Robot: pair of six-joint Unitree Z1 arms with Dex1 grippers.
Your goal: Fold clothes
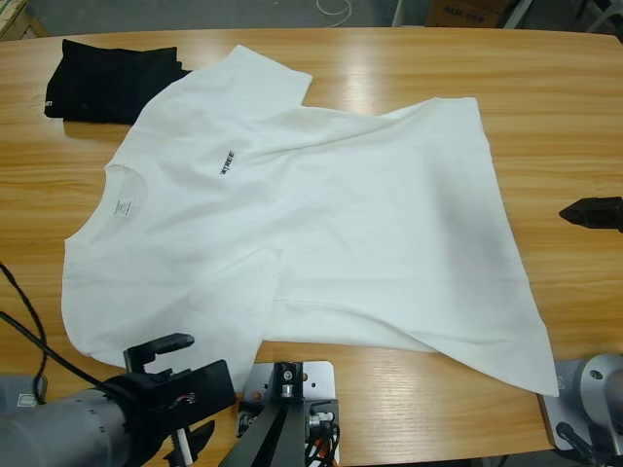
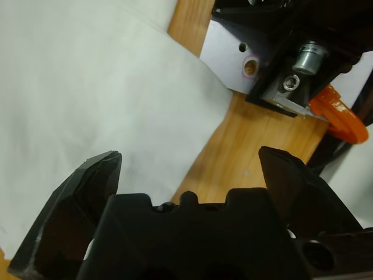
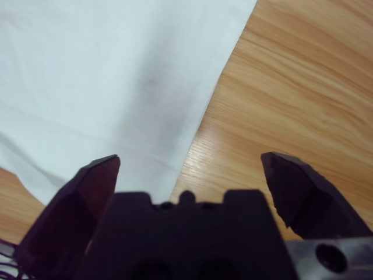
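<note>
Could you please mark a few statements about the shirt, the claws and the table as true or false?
1. The white T-shirt lies spread flat, unfolded. True.
2. The left claw grips the shirt. False: it is open, holding nothing.
3. A black folded garment lies by the shirt's upper sleeve. True.
4. The right claw is shut. False: it is open over the shirt's edge.
5. The wooden table is covered entirely. False: bare wood surrounds the shirt.

1. The T-shirt point(image 1: 292, 224) lies spread flat across the middle of the table point(image 1: 545, 107), neck toward the left end.
2. A folded garment point(image 1: 107, 80) sits at the far left corner, its near edge tucked under one sleeve.
3. The left hand point(image 2: 189, 169) hangs over the near sleeve's edge.
4. The right hand point(image 3: 189, 169) hangs over the hem's edge.
</note>
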